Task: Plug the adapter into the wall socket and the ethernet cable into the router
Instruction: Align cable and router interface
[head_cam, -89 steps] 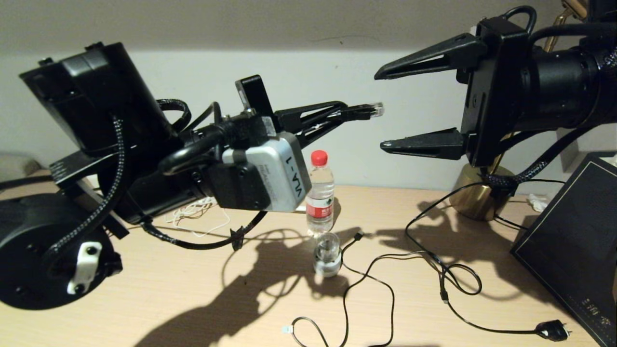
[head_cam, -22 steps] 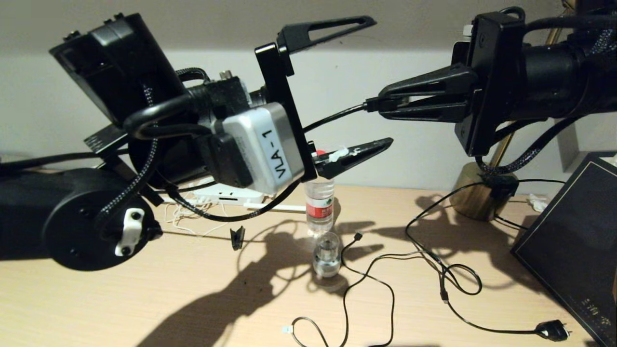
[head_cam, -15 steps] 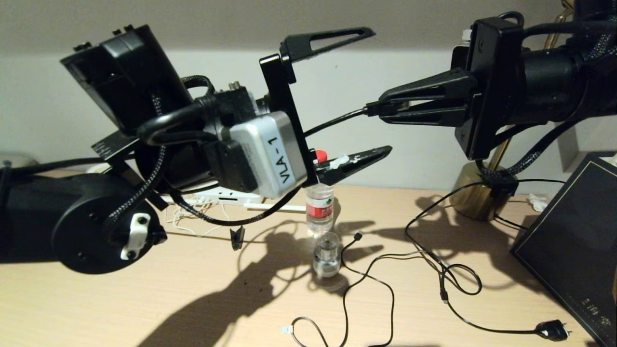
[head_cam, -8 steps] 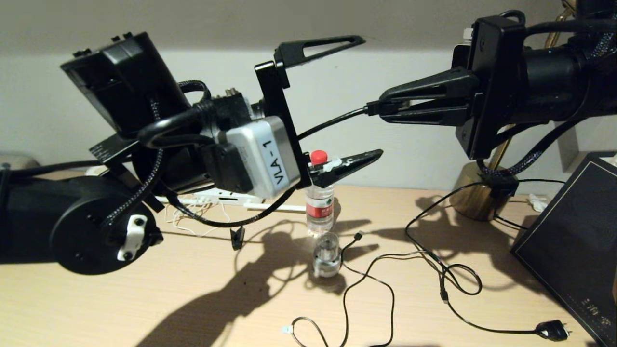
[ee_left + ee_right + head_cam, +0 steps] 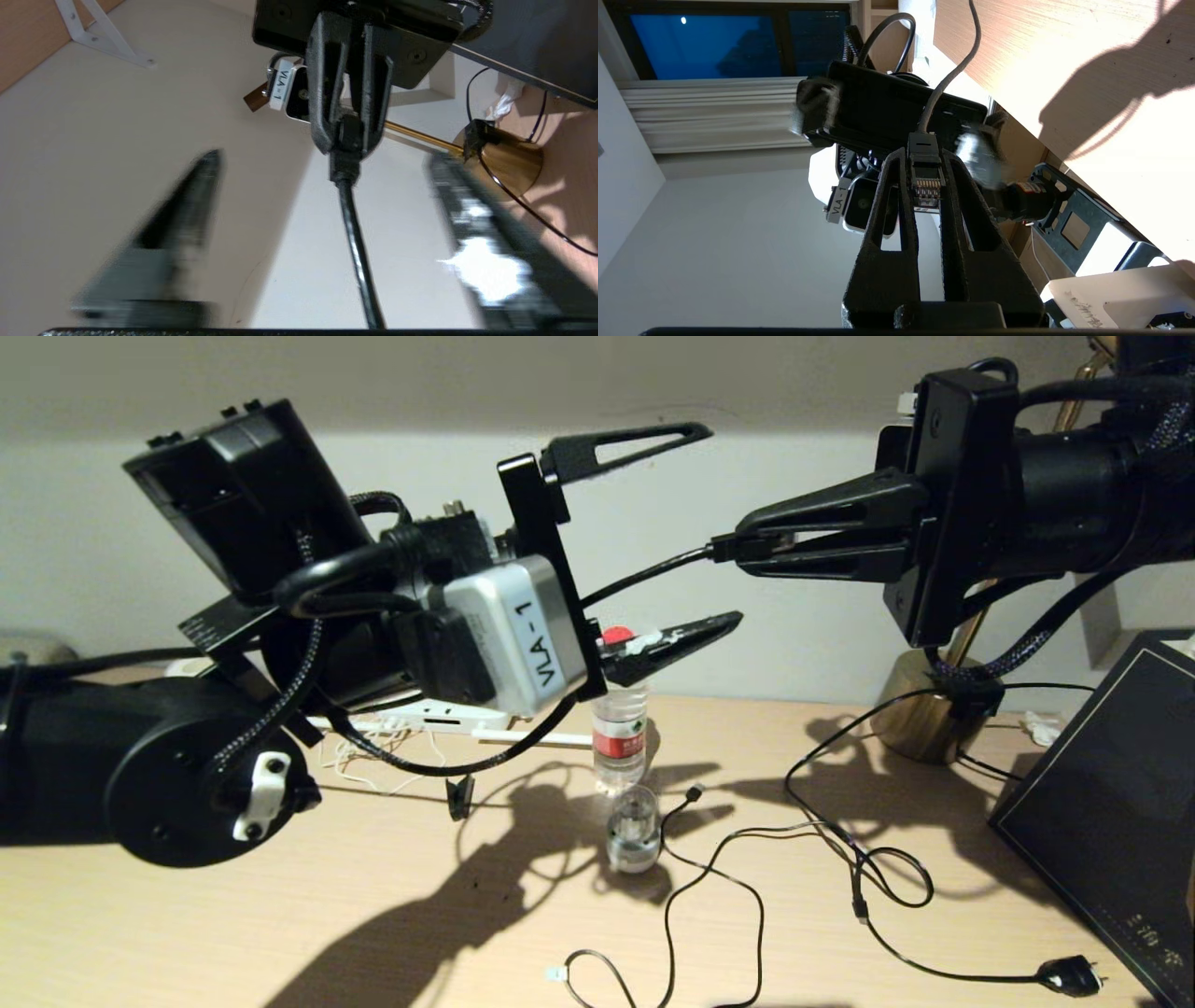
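Observation:
My right gripper point(image 5: 738, 546) is held high at the right, shut on the clear RJ45 plug point(image 5: 926, 182) of the ethernet cable point(image 5: 644, 569). The black cable point(image 5: 355, 233) runs from the plug to the left, passing between the fingers of my left gripper point(image 5: 725, 523). That gripper is open and touches nothing. It faces the right gripper point(image 5: 348, 140) tip to tip. The white router point(image 5: 439, 714) lies on the desk behind my left arm, mostly hidden, with one antenna point(image 5: 532, 739) showing. The adapter and the wall socket are not visible.
On the wooden desk point(image 5: 280, 915) stand a water bottle point(image 5: 619, 737) and a clear-domed gadget point(image 5: 633, 826). A thin black USB cable point(image 5: 709, 887) and a black mains-plug cable point(image 5: 1069, 975) lie in front. A brass lamp base point(image 5: 924, 709) and a black box point(image 5: 1111, 812) are on the right.
The left gripper held the ethernet plug earlier; it has since opened and the right gripper has shut on the plug. In the last second the left gripper barely moved.

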Controlling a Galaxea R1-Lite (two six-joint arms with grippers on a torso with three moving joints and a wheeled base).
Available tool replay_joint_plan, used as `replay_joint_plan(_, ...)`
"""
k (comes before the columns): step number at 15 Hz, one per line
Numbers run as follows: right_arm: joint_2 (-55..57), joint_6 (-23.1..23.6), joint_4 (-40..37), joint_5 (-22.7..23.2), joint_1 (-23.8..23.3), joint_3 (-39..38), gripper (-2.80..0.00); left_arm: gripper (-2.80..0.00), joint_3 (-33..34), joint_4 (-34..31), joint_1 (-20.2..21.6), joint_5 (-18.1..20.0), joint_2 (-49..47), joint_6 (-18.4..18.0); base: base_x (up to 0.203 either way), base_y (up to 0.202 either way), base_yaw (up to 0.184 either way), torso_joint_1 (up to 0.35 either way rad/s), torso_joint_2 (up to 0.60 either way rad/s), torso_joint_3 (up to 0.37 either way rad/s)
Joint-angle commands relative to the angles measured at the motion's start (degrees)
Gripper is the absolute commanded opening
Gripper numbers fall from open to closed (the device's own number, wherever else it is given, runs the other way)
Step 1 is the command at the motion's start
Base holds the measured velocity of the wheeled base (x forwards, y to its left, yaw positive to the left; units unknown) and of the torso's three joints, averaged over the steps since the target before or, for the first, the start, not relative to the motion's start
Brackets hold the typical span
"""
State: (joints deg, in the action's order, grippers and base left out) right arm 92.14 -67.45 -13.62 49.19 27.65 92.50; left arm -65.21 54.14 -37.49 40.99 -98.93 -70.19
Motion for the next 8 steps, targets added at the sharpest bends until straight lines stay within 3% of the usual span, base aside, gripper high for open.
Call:
replay_joint_plan(1, 0.1, -0.4, 0.0, 0.3, 0.0, -0.1, -2.80, -2.80, 0.0, 0.5, 0.0, -0.4, -0.2, -0.2, 0.000, 0.000, 0.000, 0.000, 0.00, 0.000)
replay_joint_plan(8, 0.1, -0.4, -0.1, 0.2, 0.5, -0.3, -2.80, -2.80, 0.0, 0.5, -0.5, -0.6, -0.8, -0.2, 0.000, 0.000, 0.000, 0.000, 0.00, 0.000)
